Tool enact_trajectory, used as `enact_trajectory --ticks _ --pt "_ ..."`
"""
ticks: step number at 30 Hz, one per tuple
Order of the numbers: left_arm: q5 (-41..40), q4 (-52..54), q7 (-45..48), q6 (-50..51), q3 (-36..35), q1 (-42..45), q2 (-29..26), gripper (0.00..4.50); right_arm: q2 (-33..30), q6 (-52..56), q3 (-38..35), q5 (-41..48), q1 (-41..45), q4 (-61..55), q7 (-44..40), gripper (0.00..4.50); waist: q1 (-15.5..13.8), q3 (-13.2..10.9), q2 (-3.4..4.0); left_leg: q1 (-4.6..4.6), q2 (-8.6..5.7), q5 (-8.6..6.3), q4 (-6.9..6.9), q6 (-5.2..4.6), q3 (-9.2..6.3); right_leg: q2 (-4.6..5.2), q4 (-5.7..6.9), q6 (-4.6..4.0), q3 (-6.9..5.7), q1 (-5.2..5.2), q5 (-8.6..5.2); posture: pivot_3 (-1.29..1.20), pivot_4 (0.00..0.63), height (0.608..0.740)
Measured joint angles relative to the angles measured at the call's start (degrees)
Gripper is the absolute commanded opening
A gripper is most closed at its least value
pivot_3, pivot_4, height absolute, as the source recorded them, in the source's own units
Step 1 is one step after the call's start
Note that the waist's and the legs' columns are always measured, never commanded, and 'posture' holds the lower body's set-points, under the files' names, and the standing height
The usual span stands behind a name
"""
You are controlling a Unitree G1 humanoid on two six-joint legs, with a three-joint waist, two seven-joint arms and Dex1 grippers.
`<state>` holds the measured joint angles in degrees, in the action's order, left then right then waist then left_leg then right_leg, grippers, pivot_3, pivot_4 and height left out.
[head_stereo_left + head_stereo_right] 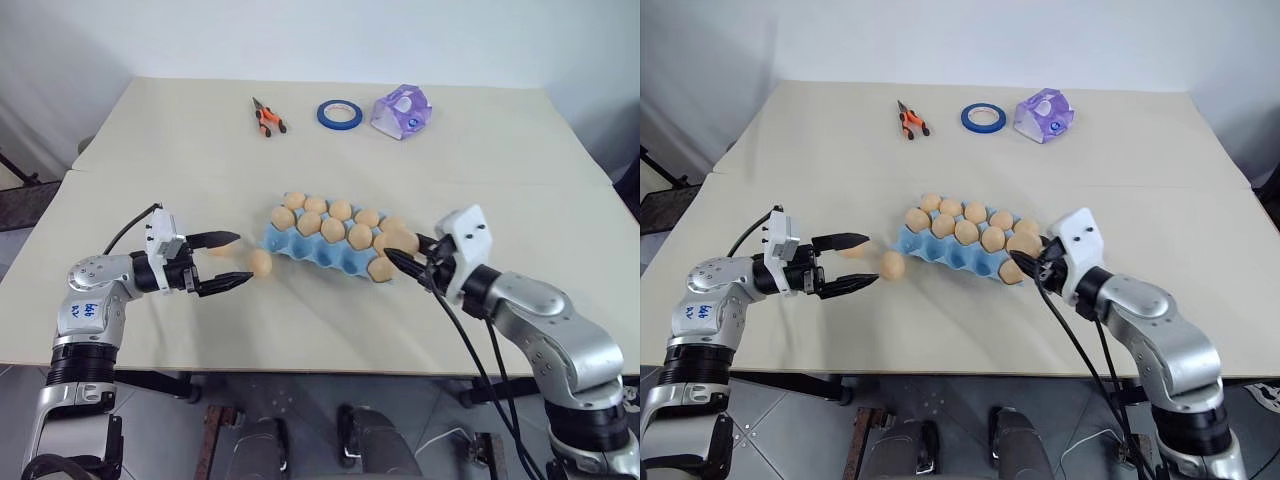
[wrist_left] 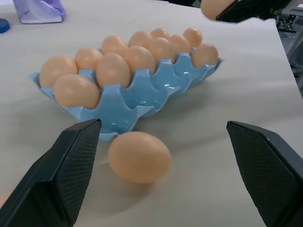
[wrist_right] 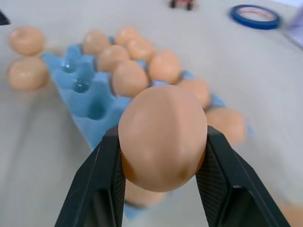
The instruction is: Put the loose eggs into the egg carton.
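The light blue egg carton [image 1: 310,252] lies mid-table. Most of its cups hold tan eggs, and a few cups in the near row, toward the left end, are bare. One loose egg [image 1: 260,262] rests on the table just off the carton's left end. A second loose egg [image 1: 222,245] lies behind a finger of my left gripper. My left gripper [image 1: 243,258] is open and level, its tips on either side of the nearer loose egg [image 2: 139,157] without touching it. My right gripper [image 1: 402,256] is shut on an egg [image 3: 162,137], held above the carton's right end.
At the far side of the table [image 1: 480,160] lie orange-handled pliers [image 1: 268,118], a dark blue tape ring [image 1: 339,114] and a translucent purple plastic lump [image 1: 402,110]. The table's front edge runs just below both arms.
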<state>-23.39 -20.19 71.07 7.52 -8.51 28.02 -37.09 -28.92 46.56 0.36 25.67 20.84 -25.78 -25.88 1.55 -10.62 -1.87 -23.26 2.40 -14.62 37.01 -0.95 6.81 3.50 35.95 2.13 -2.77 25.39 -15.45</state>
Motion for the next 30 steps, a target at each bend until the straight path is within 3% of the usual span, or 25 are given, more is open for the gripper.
enact_trajectory --ticks 7,15,25,30 --pt "-1.03 2.4 -0.41 0.13 -0.53 -1.72 0.03 4.5 2.83 -1.61 4.55 -3.63 5.87 8.53 -0.31 1.61 0.04 0.0 0.01 -0.03 0.01 -0.03 -0.02 -0.01 0.03 0.0 0.0 0.02 0.0 0.04 0.01 0.0 0.15 0.74" --pt "-2.1 4.04 -0.37 -0.74 -2.26 -2.77 0.03 4.5 5.05 -1.67 6.39 -4.17 7.35 10.18 -1.77 4.36 0.1 -0.01 0.02 -0.01 0.03 -0.03 0.0 -0.01 0.03 0.01 0.03 0.02 0.01 0.04 0.01 0.0 0.15 0.74" --pt "-2.15 4.62 -0.83 -0.74 -2.27 -3.95 0.03 4.5 4.72 -1.6 6.75 -3.87 6.43 7.55 -3.45 4.45 0.08 -0.02 0.03 -0.02 0.03 -0.04 -0.04 0.01 0.02 0.03 -0.01 0.01 0.01 0.05 0.01 0.0 0.15 0.74" --pt "-2.46 4.87 -0.37 -0.73 -2.3 -3.92 0.06 4.5 0.94 -1.54 1.98 -1.36 2.59 2.12 -5.75 4.45 0.0 -0.02 0.03 -0.03 0.03 -0.05 -0.09 0.01 0.01 0.03 -0.07 0.0 0.01 0.05 0.0 0.0 0.15 0.74"
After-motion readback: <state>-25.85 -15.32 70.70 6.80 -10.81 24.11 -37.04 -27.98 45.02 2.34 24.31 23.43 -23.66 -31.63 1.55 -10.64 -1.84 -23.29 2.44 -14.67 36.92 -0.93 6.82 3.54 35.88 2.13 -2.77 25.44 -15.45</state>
